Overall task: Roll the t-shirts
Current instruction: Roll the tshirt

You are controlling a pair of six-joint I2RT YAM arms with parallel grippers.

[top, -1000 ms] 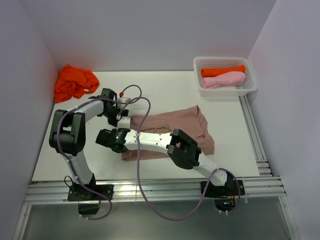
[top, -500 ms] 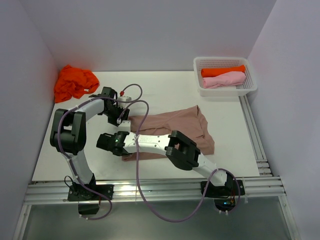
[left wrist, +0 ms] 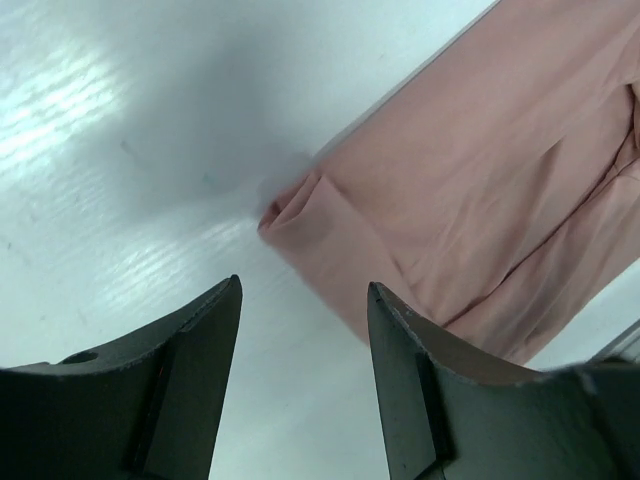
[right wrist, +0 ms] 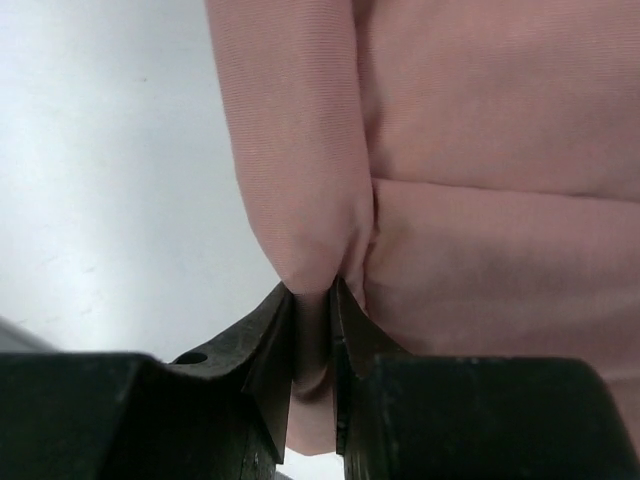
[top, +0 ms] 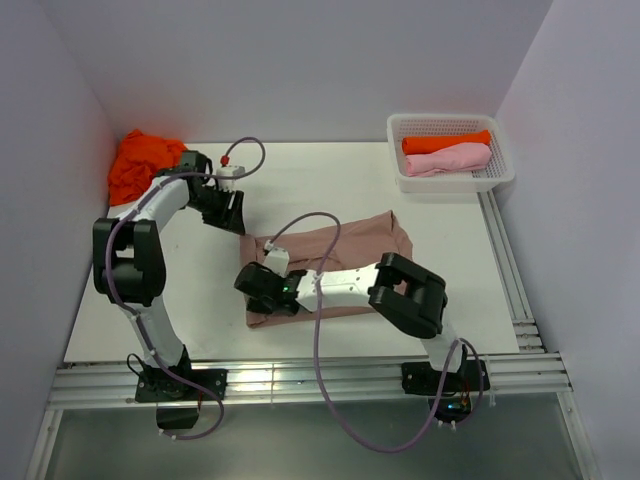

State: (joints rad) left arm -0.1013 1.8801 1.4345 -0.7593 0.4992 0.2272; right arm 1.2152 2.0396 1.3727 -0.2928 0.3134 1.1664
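A dusty pinkish-brown t-shirt [top: 345, 258] lies folded into a band across the middle of the table. My right gripper [top: 262, 285] sits at its near left end. In the right wrist view this gripper [right wrist: 312, 295] is shut on a raised fold of the pinkish-brown t-shirt [right wrist: 480, 150]. My left gripper [top: 230, 208] hovers just beyond the shirt's far left corner. In the left wrist view it [left wrist: 305, 290] is open with nothing between the fingers, and the shirt's folded corner [left wrist: 300, 205] lies on the table ahead of it.
A crumpled orange t-shirt [top: 140, 162] lies at the far left corner by the wall. A white mesh basket [top: 455, 183] at the far right holds a rolled orange shirt [top: 445, 141] and a rolled light pink one [top: 447, 158]. Metal rails run along the near and right edges.
The left gripper has drawn back toward the far left, off the shirt's corner. The right gripper has closed on a fold at the shirt's left end.
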